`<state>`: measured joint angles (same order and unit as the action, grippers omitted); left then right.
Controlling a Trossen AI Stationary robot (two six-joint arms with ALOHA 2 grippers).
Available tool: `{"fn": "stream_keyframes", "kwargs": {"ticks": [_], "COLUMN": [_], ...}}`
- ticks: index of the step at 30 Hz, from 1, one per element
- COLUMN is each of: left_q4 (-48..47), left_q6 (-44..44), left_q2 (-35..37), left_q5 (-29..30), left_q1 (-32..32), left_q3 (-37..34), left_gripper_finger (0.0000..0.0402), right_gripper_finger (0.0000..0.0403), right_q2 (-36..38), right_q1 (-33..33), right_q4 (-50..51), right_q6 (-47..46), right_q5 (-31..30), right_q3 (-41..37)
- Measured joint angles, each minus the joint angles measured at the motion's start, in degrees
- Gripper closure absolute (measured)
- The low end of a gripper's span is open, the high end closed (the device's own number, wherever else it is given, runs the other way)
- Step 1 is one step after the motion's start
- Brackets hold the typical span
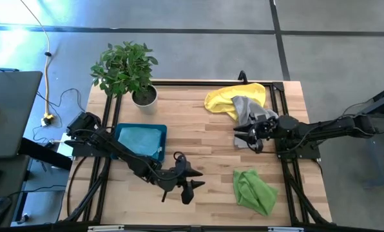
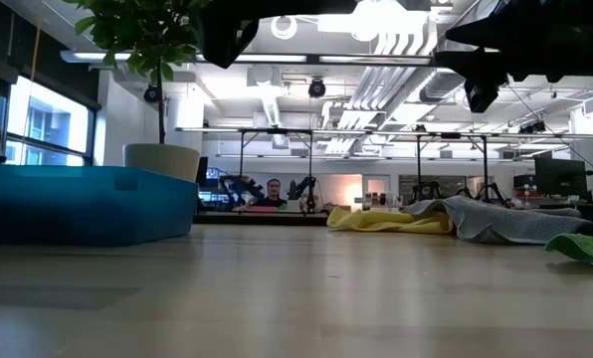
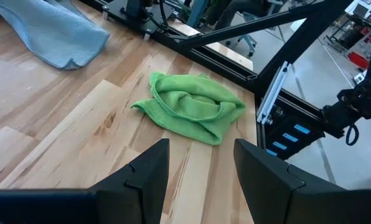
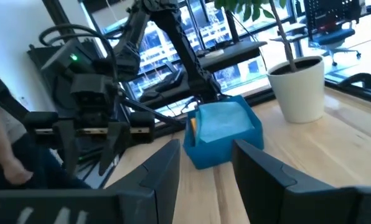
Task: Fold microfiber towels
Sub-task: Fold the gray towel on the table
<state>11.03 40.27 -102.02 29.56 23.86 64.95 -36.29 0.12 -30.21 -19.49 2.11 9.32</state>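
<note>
Hovering above the bare wood near the table's front edge, the left gripper (image 1: pixel 191 182) has its fingers spread with nothing between them; its wrist view shows the two dark fingers (image 3: pixel 145 174) parted over the planks. Ahead of it lies a crumpled lime green towel (image 3: pixel 192 106), which in the high view sits near the front right part of the table (image 1: pixel 198 142), well apart from that gripper.

The right gripper (image 1: pixel 249 138) hangs over the table's right half, above a grey towel (image 1: pixel 247 109) that is draped partly over a yellow towel (image 1: pixel 221 98) near the back edge. Its fingers (image 4: pixel 164 171) also stand apart and hold nothing (the wrist view looks between them toward the far side of the table).

A dark teal tray (image 1: pixel 121 149) sits on the left half of the table with a light blue towel (image 1: pixel 139 138) lying in it. Behind it, at the back edge, stands a potted plant (image 1: pixel 133 72) in a white pot.

In the low view the tray, the yellow and grey towels and an edge of the green one rest flat on the wood, both arms well above them. No brand, label or writing can be read on any of these things.
</note>
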Motion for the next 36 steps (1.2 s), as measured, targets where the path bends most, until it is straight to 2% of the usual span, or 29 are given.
{"fn": "stream_keyframes", "kwargs": {"ticks": [5,8,12,14,20,24,32,36], "left_q4": [0.0,0.0,0.0,0.0,0.0,-0.1,-0.1,-0.1], "left_q6": [0.0,0.0,0.0,0.0,0.0,0.0,0.0,0.0], "left_q2": [0.0,0.0,0.0,0.0,0.0,0.0,0.0,0.0], "left_q5": [0.0,0.0,0.0,0.0,0.0,0.0,0.0,-0.8], "left_q1": [-0.2,-0.7,-1.4,-1.6,-1.8,-1.8,-1.8,-1.7], "left_q3": [0.0,0.0,0.0,0.0,0.0,0.0,0.0,0.0], "left_gripper_finger": [0.0232,0.0232,0.0232,0.0232,0.0232,0.0232,0.0232,0.0232], "right_gripper_finger": [0.0265,0.0265,0.0265,0.0265,0.0265,0.0265,0.0265,0.0265], "right_q2": [-1.2,-4.4,-9.6,-11.4,-16.8,-21.7,-33.2,-38.5], "right_q1": [0.0,0.7,0.9,0.3,-0.9,-1.0,-1.0,-1.0], "right_q4": [0.8,1.8,3.9,10.2,41.8,53.1,54.1,49.5], "right_q6": [-3.4,-5.6,-4.0,-4.2,-7.5,-9.2,-8.1,-5.1], "right_q5": [-0.2,-0.4,-0.4,-1.0,-6.7,-9.6,-10.6,-11.0], "right_q3": [0.0,0.0,0.1,1.1,9.2,13.1,15.8,17.0]}}
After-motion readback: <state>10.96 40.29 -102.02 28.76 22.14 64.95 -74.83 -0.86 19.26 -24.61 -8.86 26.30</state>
